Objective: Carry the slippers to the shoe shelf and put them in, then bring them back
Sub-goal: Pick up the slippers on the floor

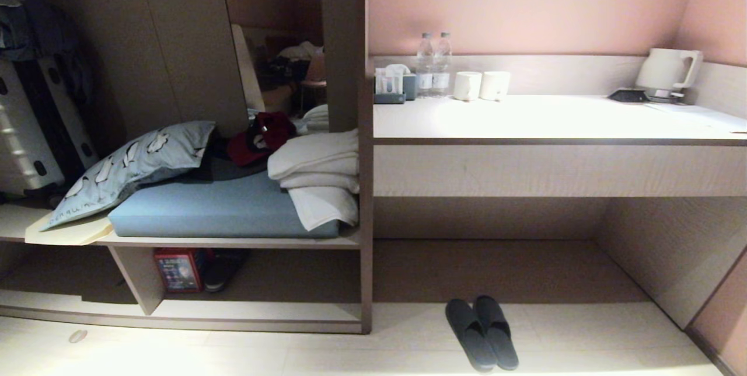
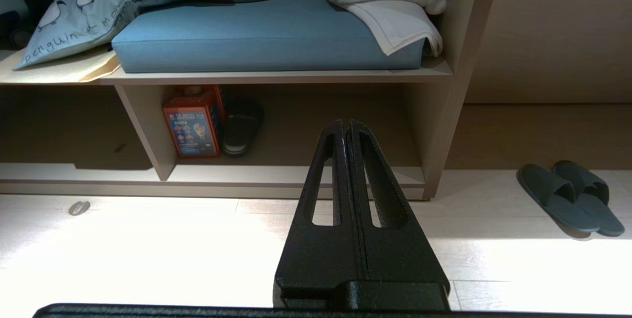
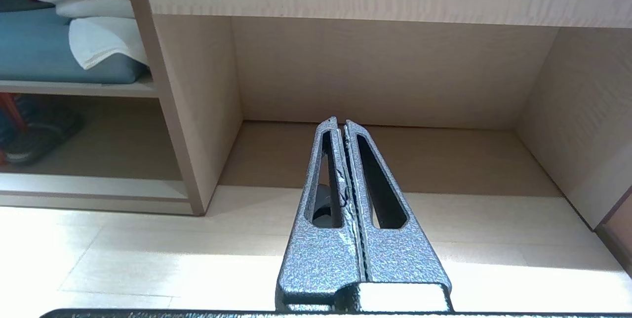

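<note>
The pair of dark slippers [image 1: 481, 334] lies side by side on the pale floor, in front of the open space under the desk. In the left wrist view the slippers [image 2: 568, 198] are off to one side, far from my left gripper [image 2: 345, 123], which is shut and empty above the floor. My right gripper [image 3: 340, 121] is shut and empty too, and its fingers cover most of the slippers; a dark bit shows through a finger slot. The shoe shelf [image 1: 257, 312] is the low cubby under the bench, left of the slippers, with a slanted divider [image 1: 137, 277]. Neither arm shows in the head view.
In the cubby stand a red box [image 2: 192, 123] and a lone black shoe [image 2: 242, 128]. The bench above carries a blue cushion [image 1: 222, 206], a pillow and folded towels [image 1: 318, 177]. On the desk [image 1: 554, 122] are bottles, cups and a kettle. A suitcase [image 1: 29, 131] stands far left.
</note>
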`<state>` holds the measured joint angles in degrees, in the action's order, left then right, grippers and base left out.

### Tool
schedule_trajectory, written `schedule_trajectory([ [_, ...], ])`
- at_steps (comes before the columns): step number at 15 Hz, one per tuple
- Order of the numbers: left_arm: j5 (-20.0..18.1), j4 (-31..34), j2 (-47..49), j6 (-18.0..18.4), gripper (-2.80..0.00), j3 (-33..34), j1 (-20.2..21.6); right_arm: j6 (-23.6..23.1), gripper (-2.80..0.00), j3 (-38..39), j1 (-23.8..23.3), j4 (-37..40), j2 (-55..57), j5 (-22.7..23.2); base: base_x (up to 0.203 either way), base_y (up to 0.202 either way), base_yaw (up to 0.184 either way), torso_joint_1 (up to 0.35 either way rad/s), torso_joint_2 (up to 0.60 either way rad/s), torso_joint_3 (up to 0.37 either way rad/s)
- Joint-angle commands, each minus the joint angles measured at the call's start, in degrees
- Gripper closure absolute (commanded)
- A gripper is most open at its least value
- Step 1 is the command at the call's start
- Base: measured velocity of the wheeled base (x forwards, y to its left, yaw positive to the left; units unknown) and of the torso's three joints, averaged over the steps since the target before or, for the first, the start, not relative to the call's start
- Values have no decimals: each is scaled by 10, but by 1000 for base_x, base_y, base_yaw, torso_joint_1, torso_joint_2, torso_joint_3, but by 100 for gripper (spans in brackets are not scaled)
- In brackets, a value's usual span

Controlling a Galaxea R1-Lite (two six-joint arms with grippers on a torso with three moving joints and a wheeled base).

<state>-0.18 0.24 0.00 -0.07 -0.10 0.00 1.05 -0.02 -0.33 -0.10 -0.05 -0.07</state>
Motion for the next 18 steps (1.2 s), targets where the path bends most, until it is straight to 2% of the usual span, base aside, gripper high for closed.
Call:
schedule_trajectory([
  [1,0,0,0,0,0,0,0,0,0,0,0,0,0,0,0,0,0,0,0,0],
  [8,0,0,0,1,0,0,0,0,0,0,0,0,0,0,0,0,0,1,2,-25],
  [18,1,1,0,2,0,-1,0,0,0,0,0,0,0,0,0,0,0,3,4,-190],
])
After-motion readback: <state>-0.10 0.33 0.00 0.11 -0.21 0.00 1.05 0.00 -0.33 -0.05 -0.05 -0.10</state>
